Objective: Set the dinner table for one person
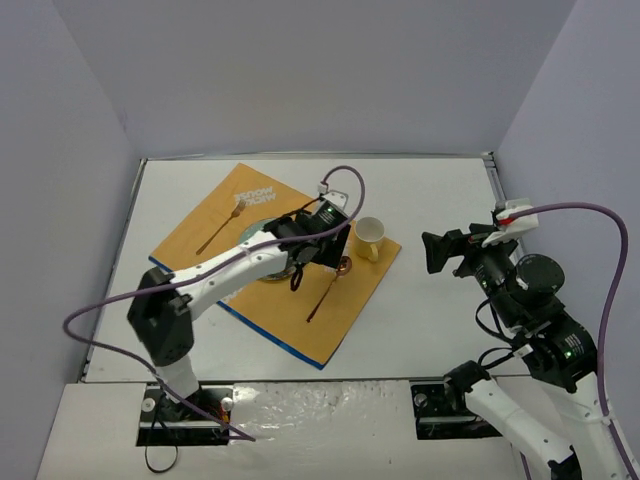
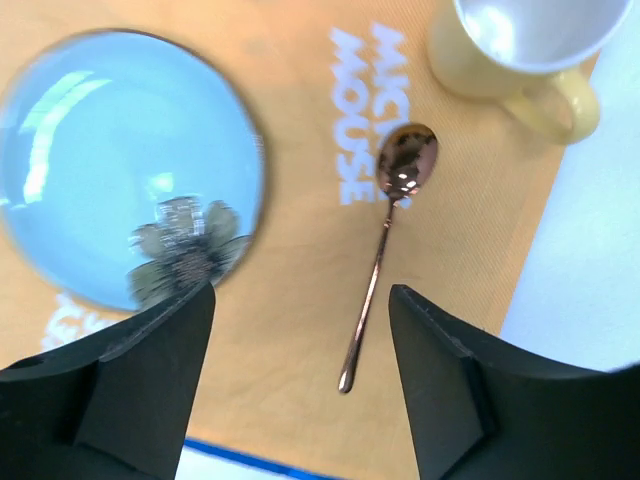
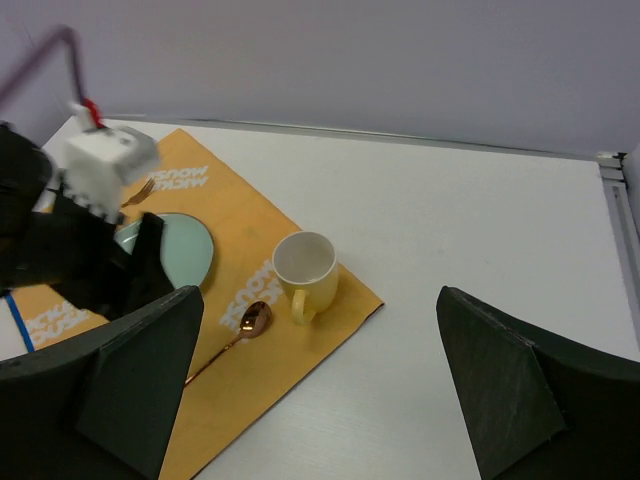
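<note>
The surface point(image 1: 440, 200) is a white rectangle filling the workspace beyond the arm bases. Pale lavender-grey walls enclose it at 9, 12 and 3 o'clock.

An orange blue-edged cloth point(image 1: 345, 310) with white lettering lies flat on the surface, turned diagonally, toward 9 o'clock of centre. It carries four items:
- A pale blue plate point(image 2: 120, 150) near the middle of the cloth, partly hidden by the left arm in the top view.
- A fork point(image 1: 222, 228) at 10 o'clock of the plate, apart from it.
- A copper spoon point(image 2: 385, 240) at 4 o'clock of the plate, apart from it, its bowl pointing toward the mug.
- A yellow mug point(image 2: 480, 80), upright, on the cloth's 3 o'clock corner, with its handle toward the near edge.

The left hand point(image 2: 300, 295) hangs above the cloth, over the gap between plate and spoon. Its jaws stand wide and hold nothing.

The right hand point(image 3: 318, 292) is raised over bare surface at 3 o'clock of the mug, well apart from it. Its jaws stand wide and hold nothing.
</note>
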Robot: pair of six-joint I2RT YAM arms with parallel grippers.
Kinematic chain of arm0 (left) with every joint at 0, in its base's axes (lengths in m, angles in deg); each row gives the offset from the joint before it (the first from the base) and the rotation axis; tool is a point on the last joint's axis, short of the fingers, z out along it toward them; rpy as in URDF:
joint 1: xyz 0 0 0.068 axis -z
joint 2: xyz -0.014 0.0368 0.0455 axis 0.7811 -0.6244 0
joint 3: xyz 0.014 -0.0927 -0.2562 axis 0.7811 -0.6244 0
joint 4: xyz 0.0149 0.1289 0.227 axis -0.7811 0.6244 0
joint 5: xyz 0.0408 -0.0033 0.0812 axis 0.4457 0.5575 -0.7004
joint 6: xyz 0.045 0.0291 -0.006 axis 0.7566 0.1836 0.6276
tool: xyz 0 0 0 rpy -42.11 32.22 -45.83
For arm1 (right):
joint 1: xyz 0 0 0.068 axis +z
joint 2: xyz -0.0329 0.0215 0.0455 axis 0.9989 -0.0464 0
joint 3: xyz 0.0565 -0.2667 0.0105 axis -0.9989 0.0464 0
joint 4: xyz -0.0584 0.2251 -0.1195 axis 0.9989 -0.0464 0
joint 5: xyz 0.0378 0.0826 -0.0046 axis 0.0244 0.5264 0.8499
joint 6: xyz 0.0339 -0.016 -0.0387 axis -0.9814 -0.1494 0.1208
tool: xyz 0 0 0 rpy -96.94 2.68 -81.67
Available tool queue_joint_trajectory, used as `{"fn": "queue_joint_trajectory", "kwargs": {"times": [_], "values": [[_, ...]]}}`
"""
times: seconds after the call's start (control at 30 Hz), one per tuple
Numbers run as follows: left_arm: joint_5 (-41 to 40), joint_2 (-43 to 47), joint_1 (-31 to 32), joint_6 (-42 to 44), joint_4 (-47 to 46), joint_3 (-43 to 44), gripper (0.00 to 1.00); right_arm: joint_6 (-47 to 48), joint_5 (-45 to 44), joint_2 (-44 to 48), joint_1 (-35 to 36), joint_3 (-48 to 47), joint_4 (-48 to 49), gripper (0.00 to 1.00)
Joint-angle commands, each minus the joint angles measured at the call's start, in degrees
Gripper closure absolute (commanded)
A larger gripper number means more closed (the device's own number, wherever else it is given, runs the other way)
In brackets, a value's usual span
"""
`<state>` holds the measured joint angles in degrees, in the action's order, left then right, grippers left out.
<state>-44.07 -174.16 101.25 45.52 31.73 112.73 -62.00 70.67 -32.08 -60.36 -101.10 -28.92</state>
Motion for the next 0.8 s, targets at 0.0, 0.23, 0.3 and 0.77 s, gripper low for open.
{"fn": "queue_joint_trajectory", "kwargs": {"times": [0.0,0.23,0.3,0.77], "values": [[-8.14,17.46,-3.36,-1.85,6.84,-2.63,0.25,3.15,-8.57,1.99,-0.18,-2.89,2.97,0.00],[-15.45,39.86,-9.89,-0.07,16.36,-9.55,0.03,4.56,-17.34,5.03,-0.08,-2.47,1.80,0.00],[-17.63,43.90,-10.62,0.90,19.15,-10.26,0.03,4.46,-19.33,6.06,-0.05,-2.02,1.65,0.00],[-25.08,68.51,-11.22,-6.43,32.85,-15.09,0.03,2.73,-25.83,16.07,0.00,5.02,-1.34,0.00]]}}
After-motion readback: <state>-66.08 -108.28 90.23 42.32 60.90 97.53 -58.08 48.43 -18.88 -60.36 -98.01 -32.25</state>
